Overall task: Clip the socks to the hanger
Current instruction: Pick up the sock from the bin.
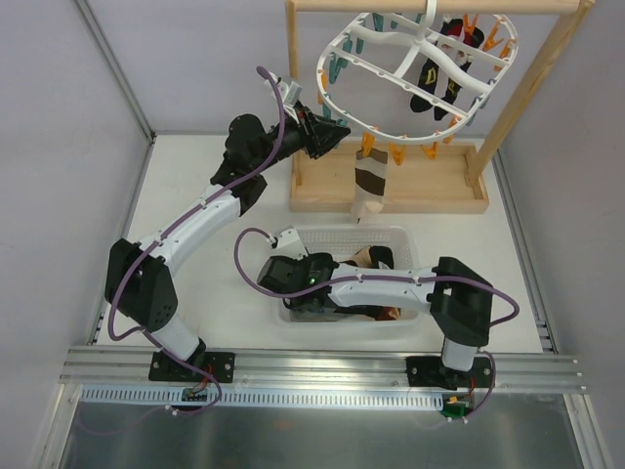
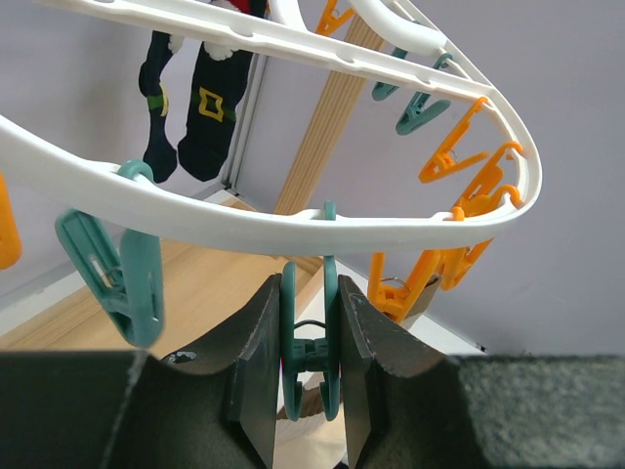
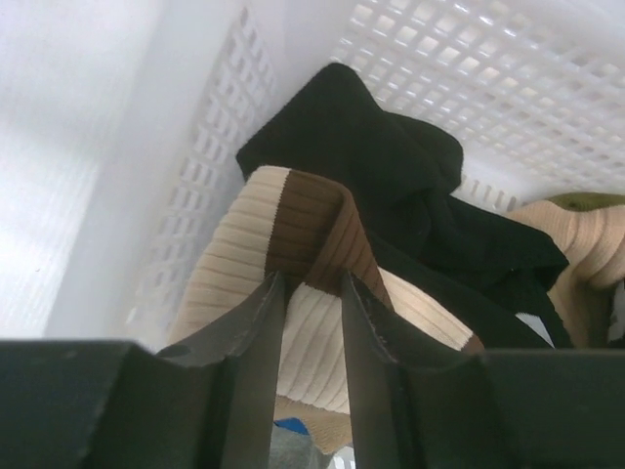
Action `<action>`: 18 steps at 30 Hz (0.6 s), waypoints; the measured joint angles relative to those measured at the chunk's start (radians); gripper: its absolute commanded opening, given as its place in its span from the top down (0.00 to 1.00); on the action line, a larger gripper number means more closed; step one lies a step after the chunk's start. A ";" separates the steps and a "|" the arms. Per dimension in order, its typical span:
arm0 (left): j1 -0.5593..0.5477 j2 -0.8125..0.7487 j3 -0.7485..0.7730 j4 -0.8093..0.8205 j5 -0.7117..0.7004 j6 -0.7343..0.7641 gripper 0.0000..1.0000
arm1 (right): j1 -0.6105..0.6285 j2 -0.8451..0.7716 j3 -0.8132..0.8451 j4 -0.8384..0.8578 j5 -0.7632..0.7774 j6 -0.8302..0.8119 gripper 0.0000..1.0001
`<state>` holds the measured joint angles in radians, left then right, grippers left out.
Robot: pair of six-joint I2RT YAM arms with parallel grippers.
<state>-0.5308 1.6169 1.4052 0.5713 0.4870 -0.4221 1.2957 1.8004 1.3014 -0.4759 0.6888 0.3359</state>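
Note:
The white oval hanger hangs tilted from the wooden frame, with orange and teal pegs along its rim. My left gripper is up at its near-left rim, shut on a teal peg and squeezing its two handles; in the top view the left gripper touches that rim. One tan, brown and white sock hangs from an orange peg. Black patterned socks hang at the far side. My right gripper is down in the basket, closing on a raised fold of a banded sock.
The white mesh basket sits in front of the wooden frame's base and holds black socks and a tan one. Wooden posts rise at the frame's sides. Grey walls enclose the table on the left, back and right.

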 measured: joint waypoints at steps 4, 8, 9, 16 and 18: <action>0.000 -0.007 -0.004 0.000 0.000 0.005 1.00 | 0.000 -0.018 -0.025 -0.021 0.022 0.019 0.83; 0.000 -0.009 -0.006 0.000 0.000 0.008 1.00 | 0.003 -0.061 -0.058 -0.070 0.034 0.039 0.90; 0.000 -0.009 -0.007 0.000 0.000 0.008 1.00 | 0.003 -0.072 -0.063 -0.082 0.034 0.042 0.95; 0.000 -0.009 -0.013 -0.003 0.000 0.007 1.00 | 0.005 -0.232 -0.134 -0.095 0.007 0.027 0.99; 0.000 -0.009 -0.013 -0.003 0.000 0.007 1.00 | 0.005 -0.305 -0.163 -0.077 -0.021 0.010 0.99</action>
<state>-0.5308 1.6077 1.3918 0.5682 0.4873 -0.4149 1.3003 1.4952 1.1389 -0.5533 0.6674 0.3458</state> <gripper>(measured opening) 0.244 0.016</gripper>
